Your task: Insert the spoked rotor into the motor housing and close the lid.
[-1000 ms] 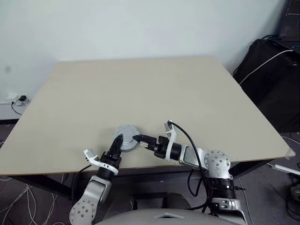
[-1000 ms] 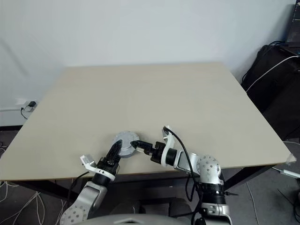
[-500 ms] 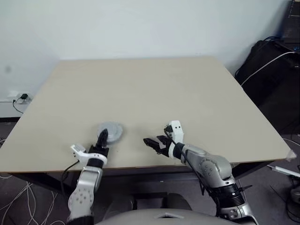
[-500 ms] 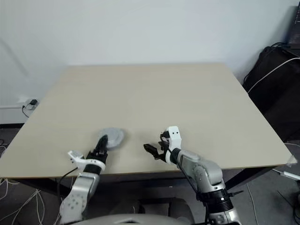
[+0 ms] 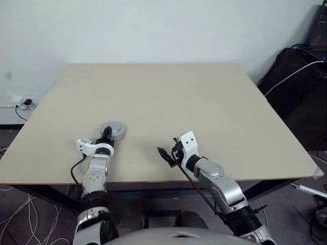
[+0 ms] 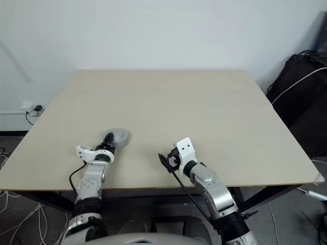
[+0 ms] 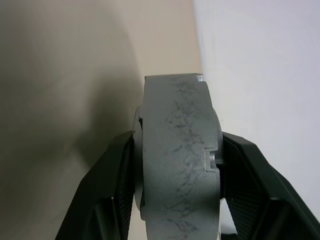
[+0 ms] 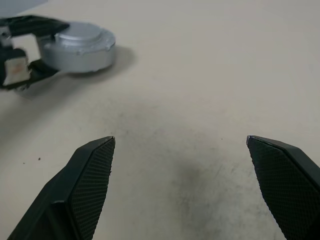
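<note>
Trouble could come from the left gripper (image 5: 107,133); it pinches the round grey motor housing (image 5: 113,130), lid already on top, by its sides near the table's (image 5: 168,97) left front; if the pinch slips, the housing could drop or tip, and the lid might pop off; the right gripper (image 8: 182,187) hangs spread wide and empty, well apart, near the front edge.
</note>
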Robot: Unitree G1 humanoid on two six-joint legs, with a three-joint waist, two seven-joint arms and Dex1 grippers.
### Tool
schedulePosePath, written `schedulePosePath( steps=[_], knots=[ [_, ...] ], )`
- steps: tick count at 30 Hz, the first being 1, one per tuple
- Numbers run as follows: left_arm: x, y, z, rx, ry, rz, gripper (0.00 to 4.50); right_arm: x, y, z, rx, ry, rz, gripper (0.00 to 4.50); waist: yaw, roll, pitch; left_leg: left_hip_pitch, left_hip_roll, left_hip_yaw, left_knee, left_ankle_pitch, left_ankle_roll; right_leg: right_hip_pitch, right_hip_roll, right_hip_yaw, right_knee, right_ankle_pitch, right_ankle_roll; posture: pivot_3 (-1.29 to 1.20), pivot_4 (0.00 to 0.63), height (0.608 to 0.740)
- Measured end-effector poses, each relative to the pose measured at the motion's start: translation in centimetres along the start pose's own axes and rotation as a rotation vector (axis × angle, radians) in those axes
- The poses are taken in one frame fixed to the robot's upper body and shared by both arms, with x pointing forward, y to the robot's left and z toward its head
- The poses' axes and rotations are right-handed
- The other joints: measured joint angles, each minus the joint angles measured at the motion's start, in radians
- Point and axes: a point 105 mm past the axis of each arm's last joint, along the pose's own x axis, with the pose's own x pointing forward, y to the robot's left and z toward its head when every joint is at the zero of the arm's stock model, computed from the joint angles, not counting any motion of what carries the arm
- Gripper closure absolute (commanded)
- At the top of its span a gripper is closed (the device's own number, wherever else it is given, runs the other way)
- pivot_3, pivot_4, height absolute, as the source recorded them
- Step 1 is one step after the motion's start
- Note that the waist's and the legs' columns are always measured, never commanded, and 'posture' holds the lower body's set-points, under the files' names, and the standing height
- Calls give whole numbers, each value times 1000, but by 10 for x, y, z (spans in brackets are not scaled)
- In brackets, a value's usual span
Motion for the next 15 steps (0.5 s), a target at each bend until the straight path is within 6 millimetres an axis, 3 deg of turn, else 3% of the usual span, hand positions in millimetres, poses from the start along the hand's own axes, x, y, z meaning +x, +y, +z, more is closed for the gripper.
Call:
schedulePosePath(
  steps=[14,15],
  knots=[
    [34,-4,-2,95,38,110,2378,1,2,-3,8,3,-12,0,-3,-1,-1,4,0,-1,0,0,1,3,0,0,1,2,1,0,0,740],
    [34,-3,-2,96,39,113,1661,1,2,-3,10,1,-12,0,-4,-1,-1,5,0,-1,0,0,1,4,0,0,1,2,1,0,0,740]
  ],
)
